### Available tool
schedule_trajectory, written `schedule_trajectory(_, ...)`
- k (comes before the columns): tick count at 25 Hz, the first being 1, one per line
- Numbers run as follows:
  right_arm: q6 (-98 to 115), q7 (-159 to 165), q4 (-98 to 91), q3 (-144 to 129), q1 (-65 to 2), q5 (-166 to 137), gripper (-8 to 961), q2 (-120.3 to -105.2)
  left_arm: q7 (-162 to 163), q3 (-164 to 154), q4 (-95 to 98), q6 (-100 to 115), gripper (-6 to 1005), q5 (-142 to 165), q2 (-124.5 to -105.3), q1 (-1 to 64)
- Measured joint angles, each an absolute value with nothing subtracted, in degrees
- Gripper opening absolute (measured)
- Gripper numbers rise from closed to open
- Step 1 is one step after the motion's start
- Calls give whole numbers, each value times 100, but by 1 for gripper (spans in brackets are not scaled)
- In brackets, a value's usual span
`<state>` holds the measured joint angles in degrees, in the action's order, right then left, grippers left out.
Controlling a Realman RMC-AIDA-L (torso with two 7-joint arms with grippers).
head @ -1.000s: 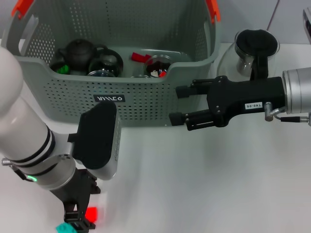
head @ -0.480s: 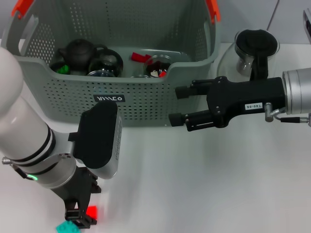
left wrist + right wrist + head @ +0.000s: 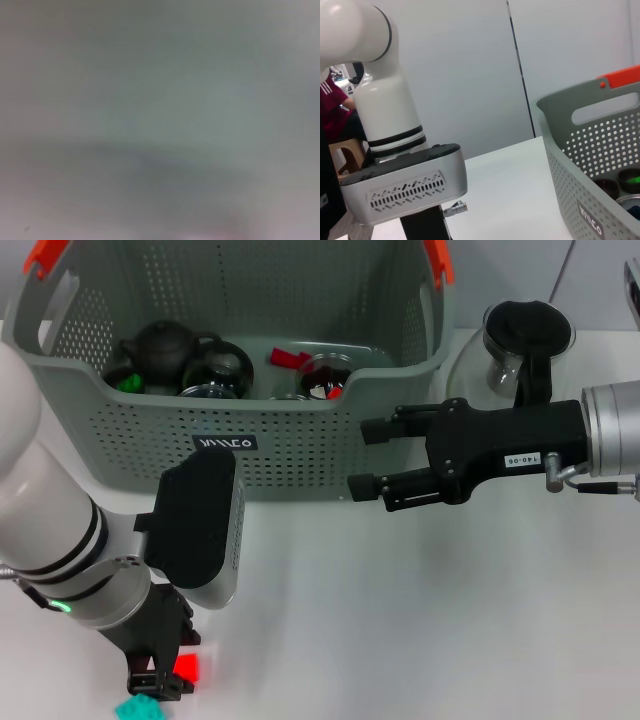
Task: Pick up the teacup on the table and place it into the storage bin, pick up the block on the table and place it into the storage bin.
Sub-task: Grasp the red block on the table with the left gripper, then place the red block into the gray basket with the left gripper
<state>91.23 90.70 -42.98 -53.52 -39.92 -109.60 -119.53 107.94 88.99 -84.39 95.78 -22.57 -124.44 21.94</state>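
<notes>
The left tool point(image 3: 160, 680) is at the lower left of the head view, low over the white worktop point(image 3: 420, 620), with the red block point(image 3: 187, 668) at its fingertips; whether it is clamped on the block I cannot tell. A teal block point(image 3: 138, 709) lies just beside. The right tool point(image 3: 365, 457) hangs at centre right, fingers apart, before the storage bin point(image 3: 300, 450) in the upper left.

Left wrist view: fully blurred, no object identifiable. Pale grey-green field over most of the frame; a darker grey band across the lower part; faint pinkish tint along one edge. Claw not visible; no edges resolvable.
</notes>
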Motion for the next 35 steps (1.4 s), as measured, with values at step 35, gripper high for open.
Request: schedule_trajectory(35, 9132, 9088, -4350, -5351, -3999, -10933, 852, -11953, 10850, 8720, -8588, 9625, 269, -2130, -12437, 2189)
